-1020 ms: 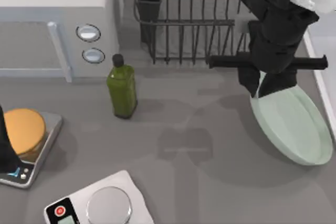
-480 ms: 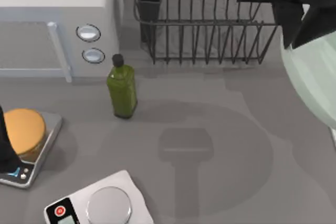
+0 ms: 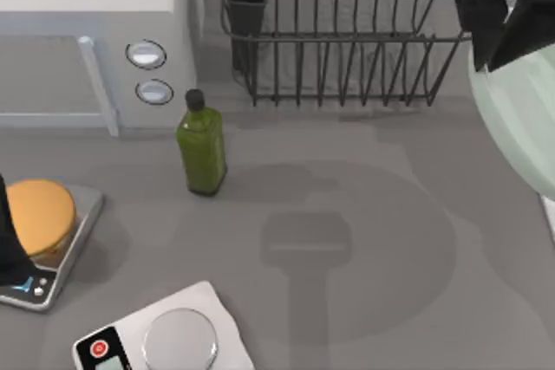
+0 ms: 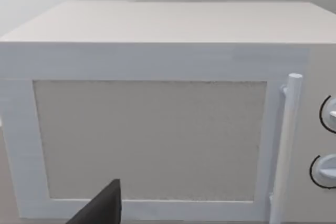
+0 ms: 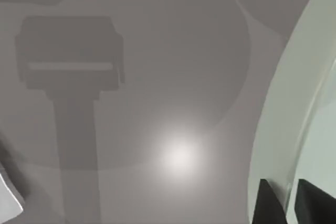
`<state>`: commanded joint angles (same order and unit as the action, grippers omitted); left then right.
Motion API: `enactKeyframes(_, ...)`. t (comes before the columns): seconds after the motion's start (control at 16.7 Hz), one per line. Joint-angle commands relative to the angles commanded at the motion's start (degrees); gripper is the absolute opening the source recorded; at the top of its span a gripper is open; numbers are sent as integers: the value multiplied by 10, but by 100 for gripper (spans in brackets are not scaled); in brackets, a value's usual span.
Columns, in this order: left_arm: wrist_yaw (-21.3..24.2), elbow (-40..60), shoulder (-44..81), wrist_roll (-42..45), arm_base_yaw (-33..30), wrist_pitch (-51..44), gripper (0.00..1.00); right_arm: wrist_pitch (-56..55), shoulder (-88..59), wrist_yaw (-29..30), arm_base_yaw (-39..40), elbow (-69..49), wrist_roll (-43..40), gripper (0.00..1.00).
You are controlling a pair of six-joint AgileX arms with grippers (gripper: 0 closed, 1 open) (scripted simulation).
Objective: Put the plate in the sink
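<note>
The pale mint-green plate [image 3: 519, 127] hangs tilted above the counter at the right edge of the top view, partly cut off by the picture's border. My right gripper [image 3: 491, 51] holds it from the far side, close to the dish rack. In the right wrist view its two dark fingers [image 5: 270, 203] are shut on the plate's rim [image 5: 286, 108]. A thin pale strip of the sink rim [image 3: 550, 212] shows just under the plate. My left arm [image 3: 9, 244] stays parked at the left edge beside the orange item.
A black wire dish rack [image 3: 347, 41] stands at the back, left of the plate. The white microwave [image 3: 87, 32] fills the back left, with a green bottle [image 3: 201, 146] in front of it. An orange round item on a scale [image 3: 39, 218] and a silver scale [image 3: 169, 340] sit front left.
The right gripper has raised the plate off the counter and carried it right and toward the back. The plate has slid partly out of the top view. The left arm has not moved.
</note>
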<state>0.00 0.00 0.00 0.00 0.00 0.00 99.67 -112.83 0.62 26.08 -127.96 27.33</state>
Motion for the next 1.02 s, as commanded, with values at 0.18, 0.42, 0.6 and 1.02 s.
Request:
enactKeyframes(0.18, 0, 0, 0, 0, 0, 0, 100, 6, -76, 0, -58, -74, -58, 0)
enactKeyframes(0.42, 0, 0, 0, 0, 0, 0, 100, 12, -248, -1, -166, -220, -166, 0)
enactKeyframes(0.6, 0, 0, 0, 0, 0, 0, 100, 11, -359, -1, -248, -317, -247, 0)
enactKeyframes(1.02, 0, 0, 0, 0, 0, 0, 100, 9, -423, -1, -308, -380, -307, 0)
